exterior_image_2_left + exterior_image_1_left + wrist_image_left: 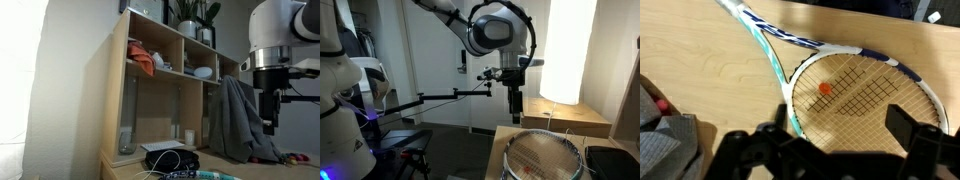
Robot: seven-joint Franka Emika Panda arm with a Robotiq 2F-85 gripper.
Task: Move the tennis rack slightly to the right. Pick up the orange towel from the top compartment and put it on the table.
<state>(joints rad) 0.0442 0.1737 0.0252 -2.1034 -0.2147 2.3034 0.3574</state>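
Claw (516,108) open, hanging above racket (855,95), not touching. Racket flat on smooth tan wood tabletop (710,70), head near an edge. Rust-orange towel (140,58) bunched in top compartment of shelf (115,100). Grey cloth (235,120) draped beside shelf.

1. The tennis rack (865,95) lies flat on the table (700,70), with its handle running toward the upper left of the wrist view.
2. The gripper (516,112) hangs above the table near the rack's head, apart from it.
3. A wooden box (575,118) stands behind the rack, and a flat pad (615,158) lies just right of the head.
4. The towel (140,58) lies in the top left compartment of the shelf unit (115,90).
5. Potted plants (190,15) stand on top of the shelf unit.
6. A draped cloth (235,120) hangs at its right.
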